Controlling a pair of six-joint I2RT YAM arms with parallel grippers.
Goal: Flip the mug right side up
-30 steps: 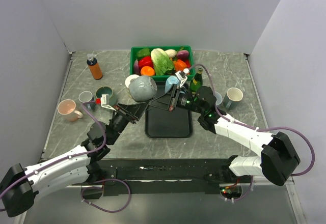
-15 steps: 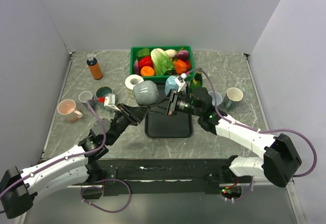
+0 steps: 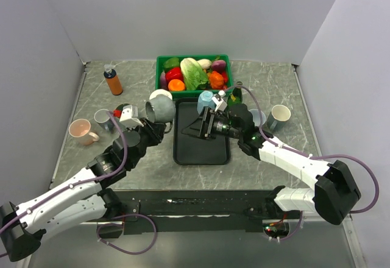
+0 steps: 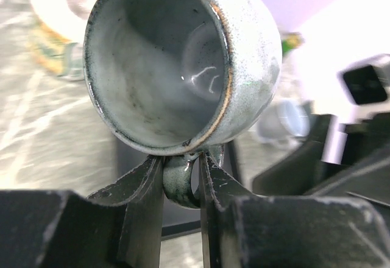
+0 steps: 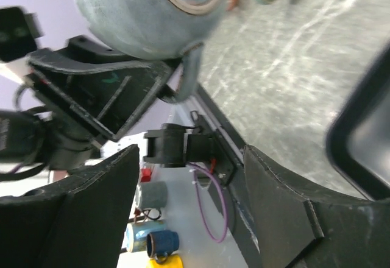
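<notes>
We see the grey mug point(image 3: 161, 105) at the far left corner of the black tray point(image 3: 201, 149), just in front of a white tape roll point(image 3: 159, 92). The mug is tipped on its side. In the left wrist view we look right into its open mouth, and in the right wrist view we see its round bottom facing the right arm. The left gripper point(image 4: 181, 165) is closed tight on the mug's handle point(image 4: 178, 184), with one finger pressed on each side of it. The mug is held up off the table point(image 3: 268, 85). The right gripper point(image 3: 192, 128) is over the tray, near the mug but not touching it. Its two fingers are spread wide, and there is nothing between them. Behind the tray stands a green basket point(image 3: 192, 56) full of vegetables. A blue cup point(image 3: 206, 100) and a green bottle point(image 3: 234, 95) stand by the tray's far right corner. On the left side of the table are an orange bottle point(image 3: 113, 81), a pink cup point(image 3: 81, 131) and a small grey cup point(image 3: 102, 119). One more cup point(image 3: 280, 116) stands well off to the right.
</notes>
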